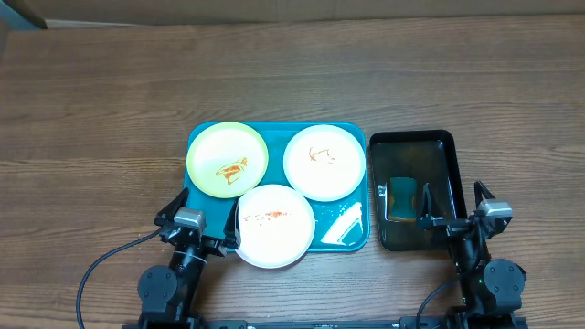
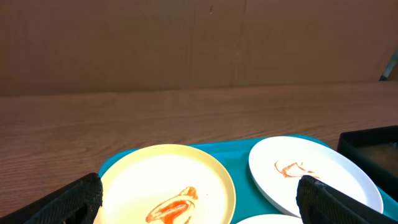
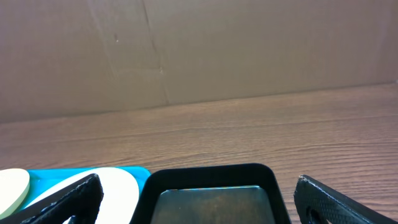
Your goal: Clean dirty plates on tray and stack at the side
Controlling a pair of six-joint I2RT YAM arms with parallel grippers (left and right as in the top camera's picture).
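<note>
The left gripper (image 1: 199, 217) was empty, fingers wide apart, at the near-left corner of the teal tray (image 1: 352, 239). The near white plate (image 1: 274, 225) lay just to its right, overhanging the near rim. The yellow-green plate (image 1: 228, 159) lay just beyond, and the far white plate (image 1: 324, 162) further right. The right gripper (image 1: 453, 214), equally spread and empty, hovered at the black tray (image 1: 439, 146). Bare table (image 1: 91, 137) lay to the left.

On the table (image 1: 110, 100) the tray (image 1: 353, 230) sits in the middle, with a smaller tray (image 1: 411, 137) just beside it on the right. The far-left plate (image 1: 228, 159) and the far-right plate (image 1: 324, 162) lie side by side on the tray; the near plate (image 1: 274, 227) lies in front, between them, overhanging the tray's near rim. A sponge (image 1: 401, 198) lies in the smaller tray
</note>
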